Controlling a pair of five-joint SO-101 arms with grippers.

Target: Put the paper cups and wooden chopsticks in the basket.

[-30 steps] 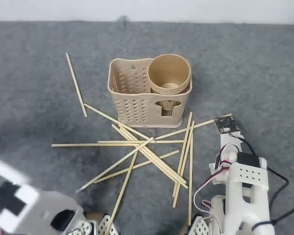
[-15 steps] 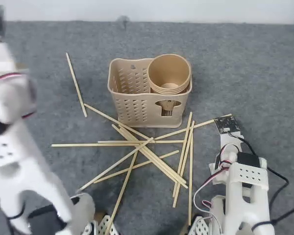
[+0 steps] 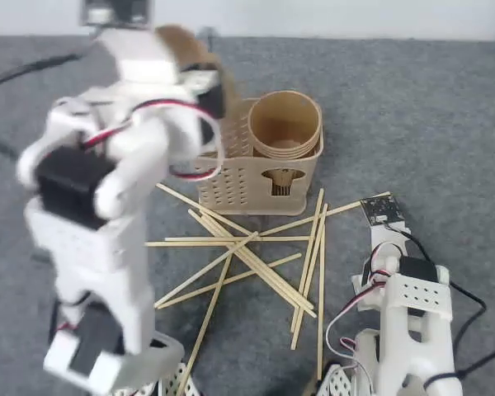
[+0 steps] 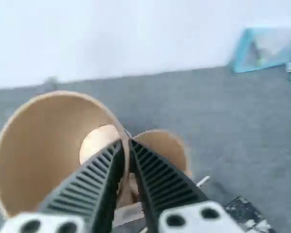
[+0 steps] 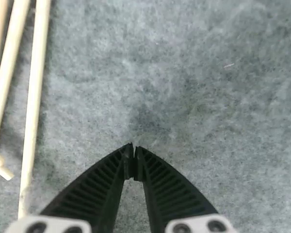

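My left gripper (image 4: 125, 143) is shut on the rim of a tan paper cup (image 4: 43, 145), which it holds in the air. In the high view this cup (image 3: 175, 40) hangs above the basket's far left side, with the left arm (image 3: 124, 148) in front of the basket. The beige perforated basket (image 3: 247, 181) holds a stack of paper cups (image 3: 285, 124) in its right half. Many wooden chopsticks (image 3: 247, 256) lie crossed on the grey carpet in front of it. My right gripper (image 5: 134, 148) is shut on nothing, low over the carpet beside a few chopsticks (image 5: 31, 97).
The right arm (image 3: 404, 313) rests at the front right, a small circuit board (image 3: 382, 211) at its tip. A light blue object (image 4: 266, 48) stands at the far right by the white wall. Bare carpet lies right of the basket.
The left arm swung up from the front left corner and across to the basket, carrying the paper cup. It now hides the chopsticks at the left. The right arm has not moved.
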